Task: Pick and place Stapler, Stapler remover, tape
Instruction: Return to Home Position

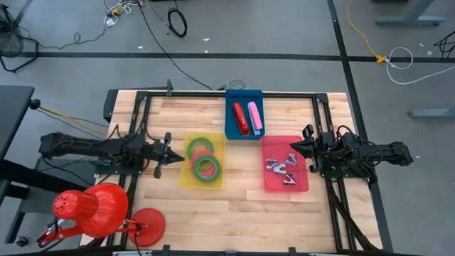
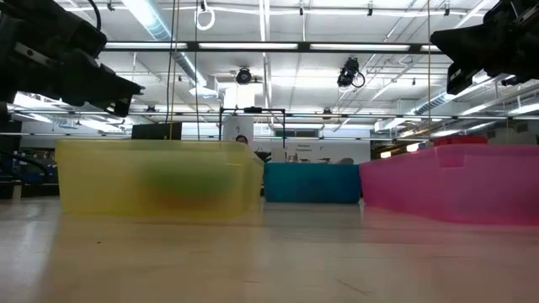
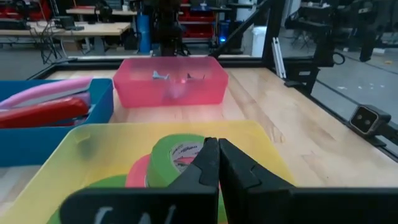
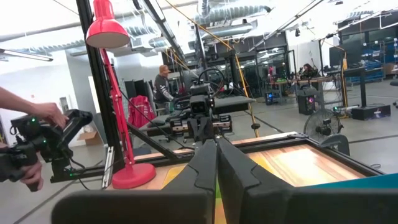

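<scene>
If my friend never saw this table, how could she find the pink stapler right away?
Look down on the wooden table and find the blue bin at the middle of its top edge in the high view. Two staplers lie side by side inside it. The pink stapler is the pale one on the right; its neighbour is the red stapler.

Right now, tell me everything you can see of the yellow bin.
The yellow bin is a shallow, open-topped rectangular tub of see-through yellow plastic. It sits flat on the wooden table, left of centre. Inside lie green tape rolls and a pink tape roll, showing as blurs through its wall in the low view. The left gripper, fingers shut, hangs by its left wall, higher than the rim and not touching it. Only the table and the tape touch it.
</scene>
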